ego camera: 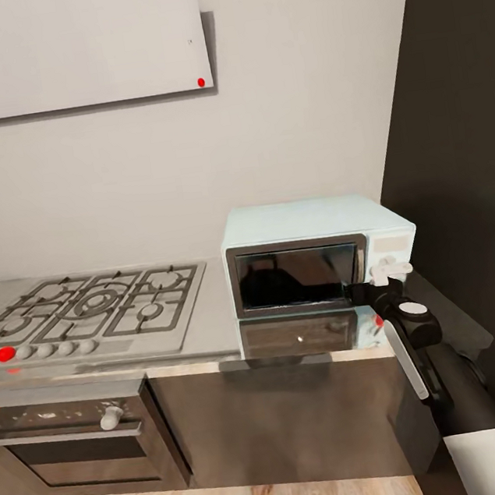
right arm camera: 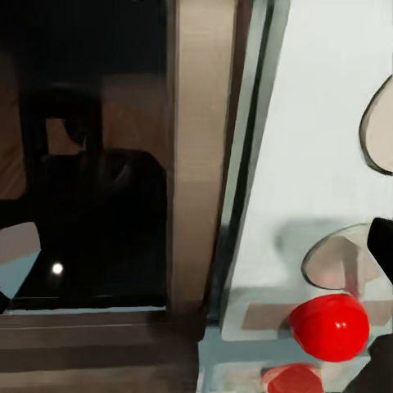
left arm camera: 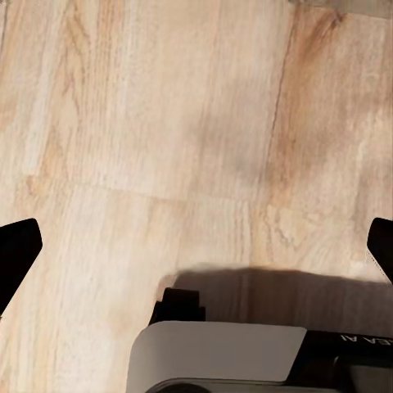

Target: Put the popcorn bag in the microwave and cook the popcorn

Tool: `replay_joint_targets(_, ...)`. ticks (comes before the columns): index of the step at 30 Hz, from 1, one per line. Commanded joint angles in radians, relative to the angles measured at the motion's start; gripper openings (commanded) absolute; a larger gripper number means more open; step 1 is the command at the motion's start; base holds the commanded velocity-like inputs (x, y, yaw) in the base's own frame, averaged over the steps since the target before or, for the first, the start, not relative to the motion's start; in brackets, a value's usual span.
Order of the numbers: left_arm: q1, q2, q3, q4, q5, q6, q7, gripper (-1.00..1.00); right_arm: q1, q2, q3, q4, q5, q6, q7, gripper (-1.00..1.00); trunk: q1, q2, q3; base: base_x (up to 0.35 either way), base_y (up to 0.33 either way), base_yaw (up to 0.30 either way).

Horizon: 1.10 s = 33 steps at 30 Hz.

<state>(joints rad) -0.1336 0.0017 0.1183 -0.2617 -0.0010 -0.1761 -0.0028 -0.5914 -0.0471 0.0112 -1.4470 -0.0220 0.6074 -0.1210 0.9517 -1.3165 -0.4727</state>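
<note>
A pale mint-blue microwave [ego camera: 319, 253] stands with its door closed on the grey desk [ego camera: 210, 316] in the kitchen, set against the grey wall and just beside a tall dark panel [ego camera: 459, 131] on its right. Its silver-framed dark glass door [ego camera: 297, 276] faces the robot and mirrors the room; the desk's glossy top reflects the appliance below it. The right arm reaches in from the lower right of the head view, and the right gripper [ego camera: 364, 292] sits at the lower right corner of the microwave front, just beside the white knobs [ego camera: 386, 267]. From the right wrist camera, the door glass [right arm camera: 90, 164], its silver frame [right arm camera: 201, 155] and the pale control panel [right arm camera: 327, 147] show at very close range, with a round red button [right arm camera: 330, 326] near the panel's lower edge and a white knob [right arm camera: 340, 260] just beside it. How far this gripper's fingers are parted cannot be told from these pictures, and nothing is seen in its hold.

To the microwave's left a steel gas hob [ego camera: 91, 313] lies in the desk, with a dark oven [ego camera: 71, 445] under it.

The left gripper [left arm camera: 196, 254] hangs over the pale wood floor [left arm camera: 164, 123], its dark fingertips [left arm camera: 15, 250] spread wide at the picture's two sides and grasping nothing.
</note>
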Motion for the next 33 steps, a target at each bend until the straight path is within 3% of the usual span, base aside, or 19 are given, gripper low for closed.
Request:
replay_joint_targets(1, -0.001, 0.000, 0.003, 0.001, -0.001, -0.004, 0.000, 1.00, -0.001, 0.000, 0.001, -0.001, -0.003, 0.005, -0.005, 1.00, 0.000, 0.000, -0.001, 0.239, 0.000, 0.000)
replay_joint_targets(33, 0.000, 0.000, 0.003, 0.001, -0.001, -0.004, 0.000, 1.00, -0.001, -0.002, 0.003, -0.001, -0.003, 0.006, -0.002, 1.00, 0.000, 0.000, -0.001, 0.030, 0.000, 0.000)
